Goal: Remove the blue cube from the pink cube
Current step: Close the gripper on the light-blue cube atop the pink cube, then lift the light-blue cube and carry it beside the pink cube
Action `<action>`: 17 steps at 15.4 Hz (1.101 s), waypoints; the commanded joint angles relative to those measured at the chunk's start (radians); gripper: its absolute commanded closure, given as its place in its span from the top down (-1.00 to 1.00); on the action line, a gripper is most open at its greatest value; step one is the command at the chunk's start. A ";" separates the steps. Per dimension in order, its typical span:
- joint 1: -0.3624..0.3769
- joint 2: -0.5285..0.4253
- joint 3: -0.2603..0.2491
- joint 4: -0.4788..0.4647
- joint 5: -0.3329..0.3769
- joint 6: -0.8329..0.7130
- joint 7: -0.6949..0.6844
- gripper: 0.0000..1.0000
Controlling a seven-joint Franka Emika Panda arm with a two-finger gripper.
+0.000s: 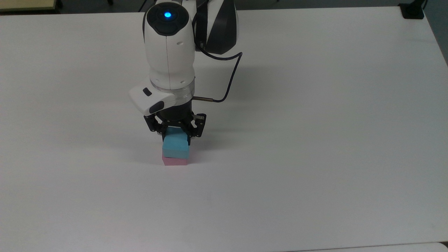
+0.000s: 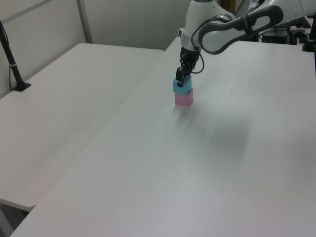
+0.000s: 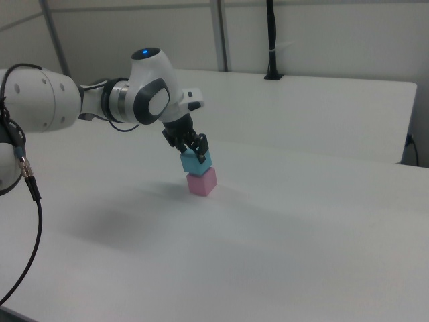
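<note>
Blue cube (image 1: 175, 145): atop pink cube (image 1: 174, 161), directly under gripper (image 1: 176, 134); fingers straddle its sides, apparently pinching it.

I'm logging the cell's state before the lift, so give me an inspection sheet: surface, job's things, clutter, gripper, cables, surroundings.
Surface: white table, bare apart from the stack.
Job's things: blue cube sits on the pink cube, slightly offset; the pink one rests on the table.
Clutter: nothing seen.
Gripper: gripper is down over the blue cube, fingers flanking it and closed against its sides.
Cables: dark cable loops from the wrist up to the arm; another cable hangs at the right view's left.
Surroundings: second white table alongside; black post on it.
</note>
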 commanded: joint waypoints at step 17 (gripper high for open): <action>-0.266 0.024 -0.014 -0.006 -0.045 -0.042 -0.354 -0.52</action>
